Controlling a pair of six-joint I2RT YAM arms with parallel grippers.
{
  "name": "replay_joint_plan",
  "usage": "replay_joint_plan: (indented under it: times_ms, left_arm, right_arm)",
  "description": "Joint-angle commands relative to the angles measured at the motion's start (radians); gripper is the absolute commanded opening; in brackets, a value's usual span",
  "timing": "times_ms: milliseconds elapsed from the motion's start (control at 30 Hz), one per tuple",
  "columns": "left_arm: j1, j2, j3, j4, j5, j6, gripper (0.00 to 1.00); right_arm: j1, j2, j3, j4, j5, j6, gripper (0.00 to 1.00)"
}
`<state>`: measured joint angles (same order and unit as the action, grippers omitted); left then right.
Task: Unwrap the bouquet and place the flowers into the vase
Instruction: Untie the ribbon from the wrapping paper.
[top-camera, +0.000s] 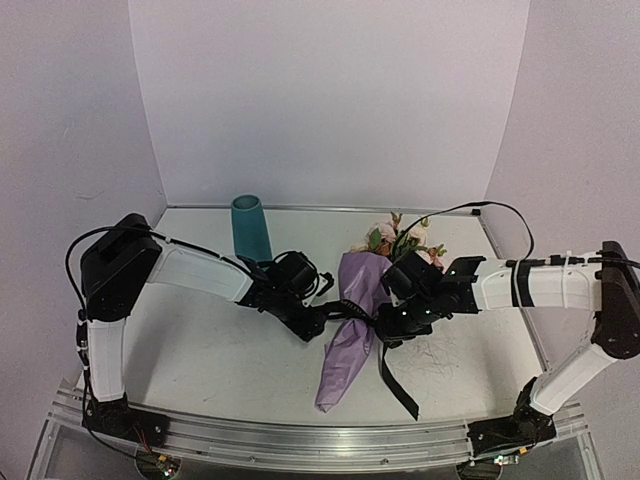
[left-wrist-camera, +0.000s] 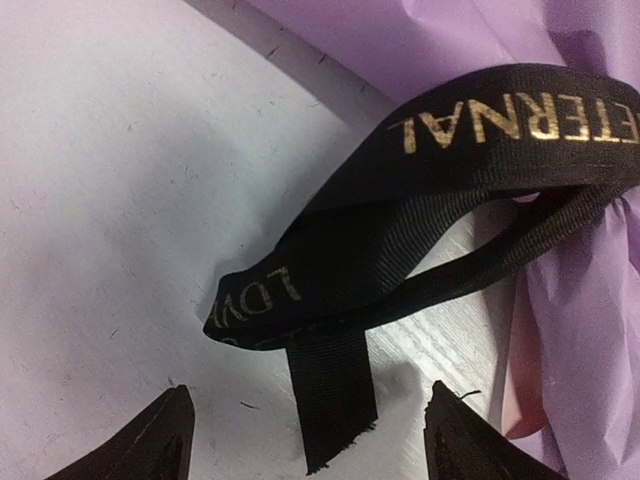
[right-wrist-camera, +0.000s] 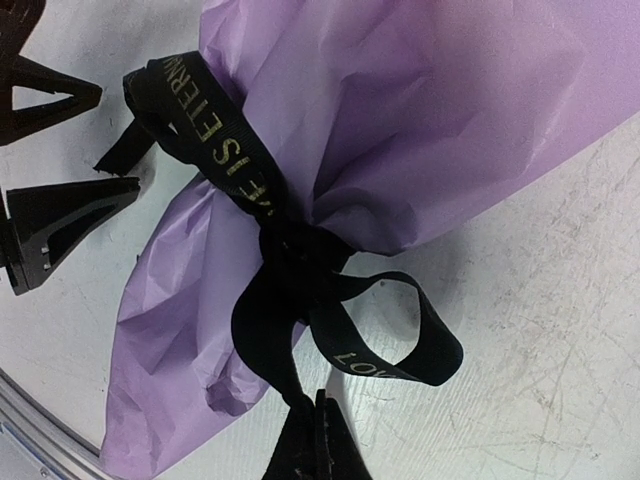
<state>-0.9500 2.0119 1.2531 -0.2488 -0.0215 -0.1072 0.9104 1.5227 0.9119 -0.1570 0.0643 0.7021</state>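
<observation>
Here's the white worktop (top-camera: 200, 350), and lying across its middle is the bouquet (top-camera: 350, 320) of pink and cream roses, coned in lilac paper, blooms pointing far. The tall teal-blue vase (top-camera: 250, 228) stands upright just far-left of it. The left gripper (left-wrist-camera: 310, 437) is released, fingertips either side of a loose end of the black gold-lettered ribbon (right-wrist-camera: 215, 160). The right gripper (right-wrist-camera: 312, 425) is clenched on the ribbon's tail.
</observation>
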Motion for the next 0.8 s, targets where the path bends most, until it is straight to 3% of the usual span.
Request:
replay_joint_plan:
  times_ms: [0, 200, 500, 767]
  left_arm:
    - [-0.006, 0.038, 0.064, -0.046, -0.043, -0.021, 0.74]
    - [-0.006, 0.076, 0.092, -0.098, -0.080, -0.042, 0.61]
    - [-0.004, 0.064, 0.102, -0.125, -0.153, -0.059, 0.03]
    - [-0.003, 0.022, 0.124, -0.125, -0.285, -0.079, 0.00]
  right_arm:
    - [0.001, 0.016, 0.030, -0.045, 0.006, 0.003, 0.00]
    - [0.000, 0.024, 0.036, -0.046, 0.009, -0.004, 0.00]
    - [0.001, 0.013, 0.033, -0.047, 0.031, -0.011, 0.00]
    - [-0.014, 0.007, 0.027, -0.065, 0.059, -0.003, 0.00]
